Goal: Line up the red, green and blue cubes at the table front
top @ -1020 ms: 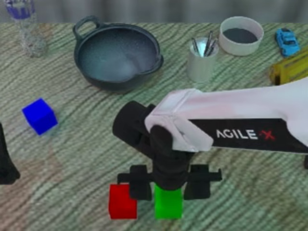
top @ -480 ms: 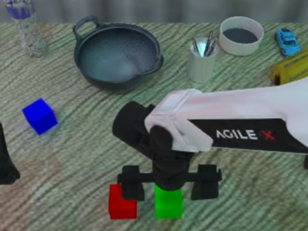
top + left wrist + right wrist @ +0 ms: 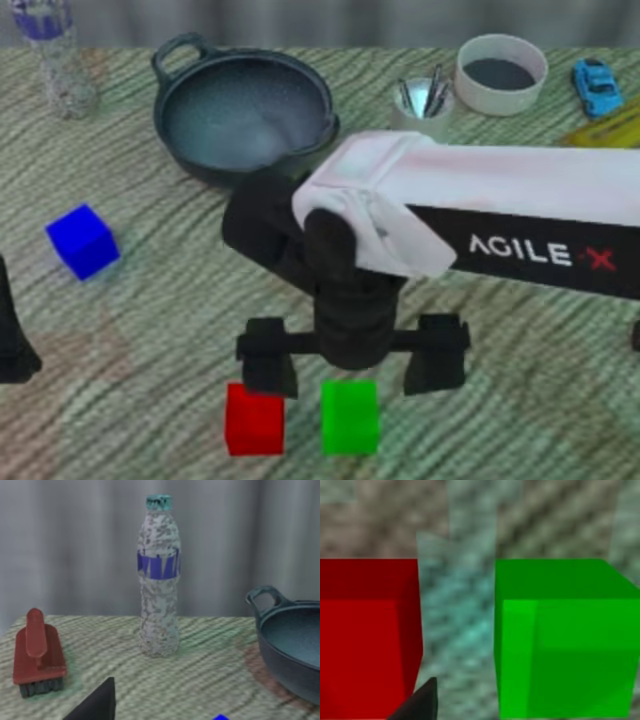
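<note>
The red cube (image 3: 254,420) and the green cube (image 3: 350,417) sit side by side on the table (image 3: 150,330) at its front, a small gap between them. The blue cube (image 3: 82,240) lies apart at the left. My right gripper (image 3: 352,368) hangs open just behind and above the green cube, holding nothing. The right wrist view shows the red cube (image 3: 365,640) and green cube (image 3: 565,640) close up, with one dark fingertip (image 3: 422,700) between them. My left gripper (image 3: 10,345) is parked at the left edge, with one finger (image 3: 97,705) in its wrist view.
A dark pan (image 3: 243,115), a water bottle (image 3: 55,50), a cup of utensils (image 3: 420,100), a white bowl (image 3: 500,72), a light-blue toy car (image 3: 597,85) and a yellow box (image 3: 610,138) line the back. A red brush (image 3: 37,655) lies near the bottle (image 3: 159,580).
My right gripper's fingers have spread wider, off the green cube, and the gripper has risen and drawn back from it. The cubes have stayed in place.
</note>
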You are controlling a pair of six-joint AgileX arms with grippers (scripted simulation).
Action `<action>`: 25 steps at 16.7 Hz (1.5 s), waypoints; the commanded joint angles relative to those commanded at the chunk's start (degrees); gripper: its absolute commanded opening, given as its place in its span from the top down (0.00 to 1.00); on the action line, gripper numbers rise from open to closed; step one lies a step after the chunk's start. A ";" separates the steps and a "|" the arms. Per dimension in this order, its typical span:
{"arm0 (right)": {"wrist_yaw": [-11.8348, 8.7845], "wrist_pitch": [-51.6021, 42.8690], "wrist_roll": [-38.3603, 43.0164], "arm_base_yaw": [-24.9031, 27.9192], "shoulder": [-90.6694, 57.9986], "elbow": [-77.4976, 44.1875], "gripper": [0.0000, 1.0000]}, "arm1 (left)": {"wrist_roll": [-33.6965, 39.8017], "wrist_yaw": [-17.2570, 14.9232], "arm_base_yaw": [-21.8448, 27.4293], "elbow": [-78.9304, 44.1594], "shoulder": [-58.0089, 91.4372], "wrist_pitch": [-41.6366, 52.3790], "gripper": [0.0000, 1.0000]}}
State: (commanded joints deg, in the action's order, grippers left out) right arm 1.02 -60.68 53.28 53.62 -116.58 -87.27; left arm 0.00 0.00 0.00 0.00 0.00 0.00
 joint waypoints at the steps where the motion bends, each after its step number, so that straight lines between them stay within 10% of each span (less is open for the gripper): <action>1: 0.01 -1.61 -0.01 0.04 0.71 -1.06 0.00 | 0.00 0.00 0.00 0.00 0.00 0.00 0.00; 12: 2.92 1.40 -4.68 -4.22 10.20 4.50 0.00 | -3.62 -0.16 0.33 -8.10 8.27 5.37 0.00; 19: 8.32 17.02 -20.66 -18.55 45.72 29.28 0.00 | -16.05 0.01 0.89 -36.14 43.00 23.76 0.00; 25: 8.55 34.28 -36.43 -34.45 81.40 57.19 0.00 | -28.93 0.23 1.84 -62.96 80.38 42.80 0.00</action>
State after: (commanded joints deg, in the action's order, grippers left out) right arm 9.57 -26.40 16.85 19.17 -35.18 -30.09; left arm -28.93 0.23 1.84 -62.96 80.38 42.80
